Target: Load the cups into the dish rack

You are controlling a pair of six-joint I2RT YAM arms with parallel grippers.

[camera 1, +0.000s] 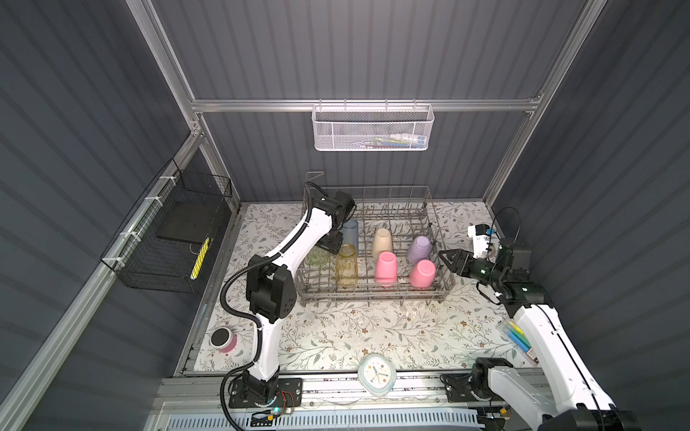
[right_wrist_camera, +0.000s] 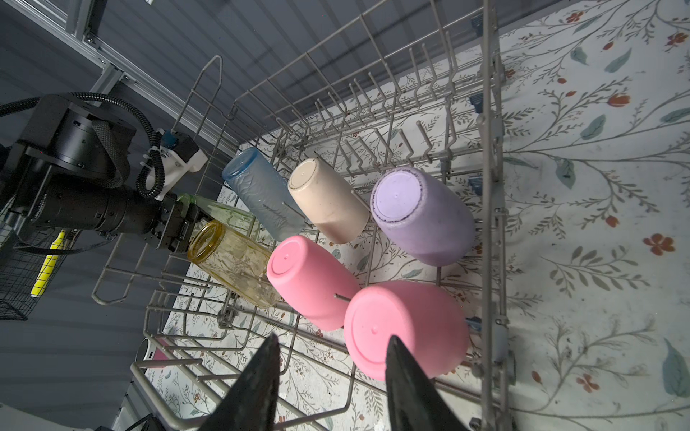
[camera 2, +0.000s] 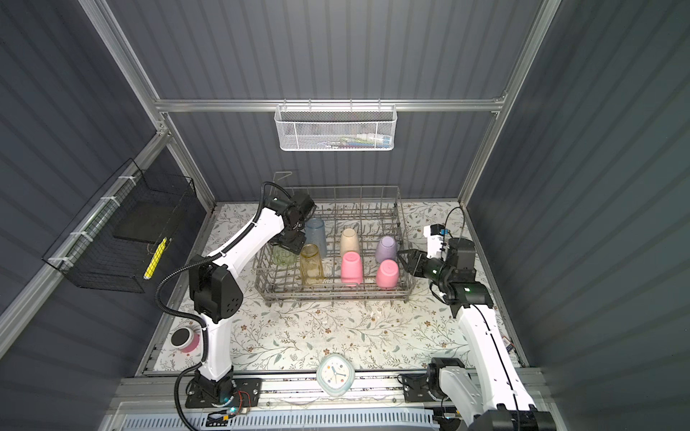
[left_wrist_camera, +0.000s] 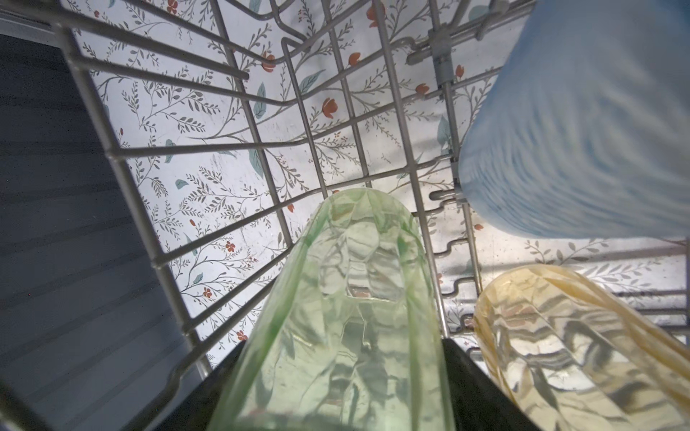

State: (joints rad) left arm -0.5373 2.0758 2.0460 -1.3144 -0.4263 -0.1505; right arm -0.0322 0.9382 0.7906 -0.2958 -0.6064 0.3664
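Observation:
The grey dish rack [camera 1: 373, 294] holds several cups upside down on its tines: blue [camera 1: 350, 229], yellow [camera 1: 346, 265], beige [camera 1: 381, 242], lavender [camera 1: 419, 249] and two pink [camera 1: 386, 268] [camera 1: 422, 274]. The green cup [left_wrist_camera: 343, 298] stands at the rack's left side, between the black fingers [left_wrist_camera: 474, 377] of my left gripper [camera 1: 330, 244]. The fingers lie close on both sides of it, and I cannot make out a gap or a squeeze. My right gripper [right_wrist_camera: 332, 337] hovers open and holds nothing, just outside the rack's right wall by the nearer pink cup [right_wrist_camera: 407, 328].
On the floral mat a short pink cylinder with a black top [camera 1: 223, 339] sits front left. A clock [camera 1: 374, 374] lies at the front edge and a marker pack [camera 1: 517, 336] at the right. A white mesh basket [camera 1: 372, 128] and a black wire basket [camera 1: 168, 239] hang on the walls.

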